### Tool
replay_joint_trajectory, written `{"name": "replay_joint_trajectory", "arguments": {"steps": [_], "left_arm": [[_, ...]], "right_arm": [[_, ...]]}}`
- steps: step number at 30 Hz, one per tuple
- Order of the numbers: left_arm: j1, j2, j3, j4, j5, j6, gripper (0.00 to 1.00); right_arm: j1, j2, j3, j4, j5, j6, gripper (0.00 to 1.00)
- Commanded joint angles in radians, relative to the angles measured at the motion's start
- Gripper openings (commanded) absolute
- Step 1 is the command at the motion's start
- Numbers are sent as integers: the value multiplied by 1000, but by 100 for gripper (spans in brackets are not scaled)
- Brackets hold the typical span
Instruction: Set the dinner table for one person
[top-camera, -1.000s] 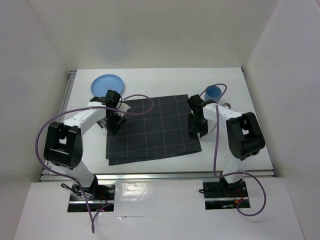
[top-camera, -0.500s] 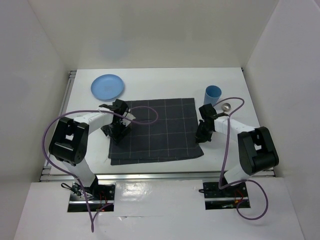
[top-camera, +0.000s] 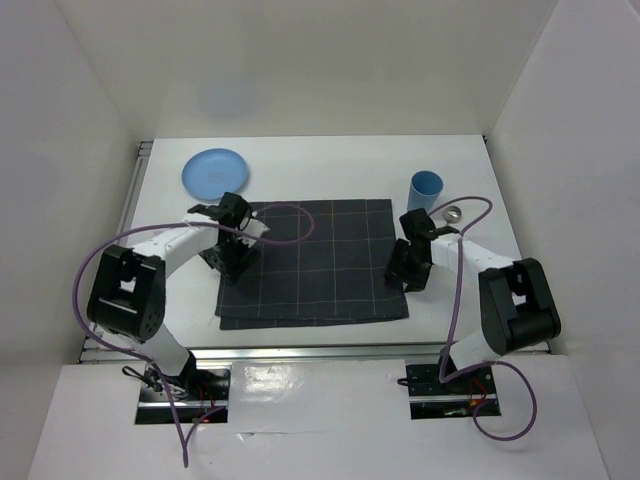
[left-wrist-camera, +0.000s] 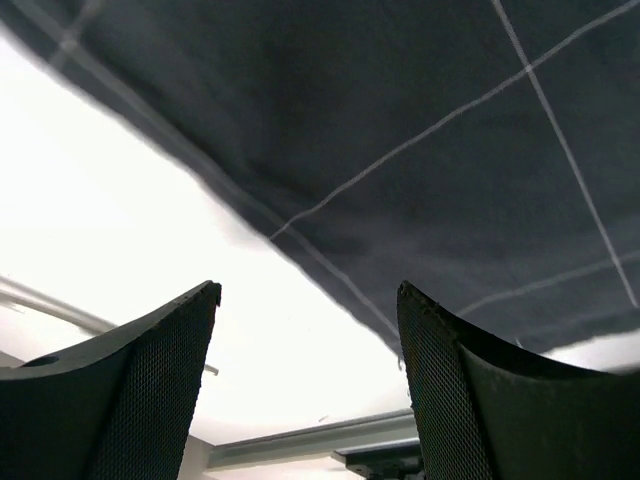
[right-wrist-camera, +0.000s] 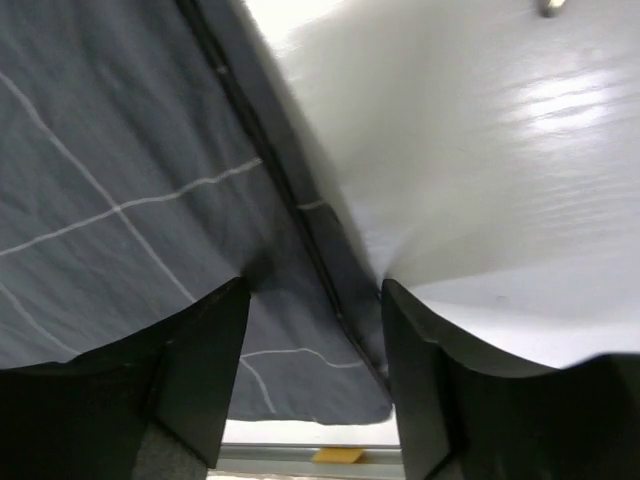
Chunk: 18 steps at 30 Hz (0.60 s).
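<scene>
Dinner table (top-camera: 330, 165): grippers (top-camera: 232, 262) (top-camera: 404, 272) at mat (top-camera: 310, 260) edges.

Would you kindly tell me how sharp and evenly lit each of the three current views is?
Top external: sharp and evenly lit, with only soft shadows on the table. Left wrist: the table is blown out white, the mat edge is blurred, and the left fingers are crisp with their mesh visible. Right wrist: glare streaks on the table, a soft mat edge, and the right fingers dark and featureless.
</scene>
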<state>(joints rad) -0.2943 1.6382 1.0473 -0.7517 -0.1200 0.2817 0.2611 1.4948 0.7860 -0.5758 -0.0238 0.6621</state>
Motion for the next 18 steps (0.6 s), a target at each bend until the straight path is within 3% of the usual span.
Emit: {"name": "replay_joint_trajectory", "arguments": {"steps": [1, 6, 11, 15, 18], "left_arm": [[70, -71, 103, -35, 101, -18, 79], [319, -26, 319, -12, 379, -158, 80], [428, 204, 630, 66, 209, -331, 82], [475, 464, 937, 14, 358, -377, 82], [485, 629, 1092, 37, 295, -410, 84]], "right_arm": [[-3, -54, 56, -87, 68, -30, 65], [30, -174, 133, -96, 41, -108, 68], [72, -199, 168, -64, 38, -148, 70], [81, -130, 189, -62, 48, -168, 71], [81, -55, 239, -74, 48, -188, 71]]}}
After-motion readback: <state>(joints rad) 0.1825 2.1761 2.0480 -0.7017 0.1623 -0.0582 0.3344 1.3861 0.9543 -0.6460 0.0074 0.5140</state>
